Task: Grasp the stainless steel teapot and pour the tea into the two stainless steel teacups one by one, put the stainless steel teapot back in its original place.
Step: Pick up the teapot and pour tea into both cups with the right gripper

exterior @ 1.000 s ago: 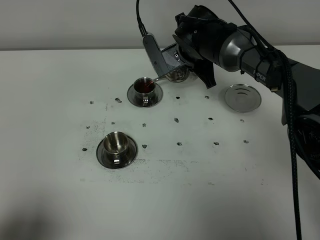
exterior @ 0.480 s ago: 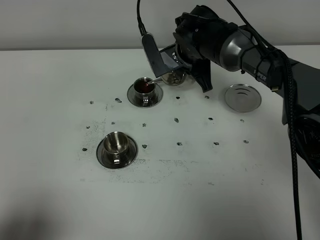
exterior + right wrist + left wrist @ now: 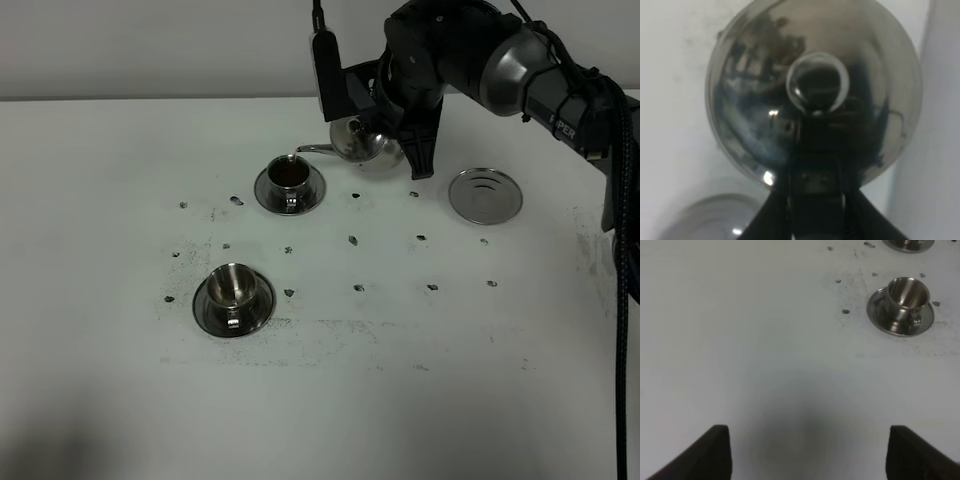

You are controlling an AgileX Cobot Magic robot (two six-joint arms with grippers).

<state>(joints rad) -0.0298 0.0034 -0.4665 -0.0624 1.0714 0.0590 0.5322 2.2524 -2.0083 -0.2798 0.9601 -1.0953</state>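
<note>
Right claw (image 3: 400, 148) pinches the teapot (image 3: 358, 142) at upper middle, spout by the tea-filled teacup (image 3: 289, 174); left claw (image 3: 810, 452) spread

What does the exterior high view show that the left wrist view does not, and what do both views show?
Only exterior high: the teapot, held up by the right arm, its spout toward the far teacup, which holds dark tea; also the round tray.
Only left wrist: the left gripper, jaws wide apart over bare table.
Both: the near teacup, with no tea in it, on its saucer, and the speckled white table. The left wrist view also catches another saucer's edge, probably the far teacup's.
</note>
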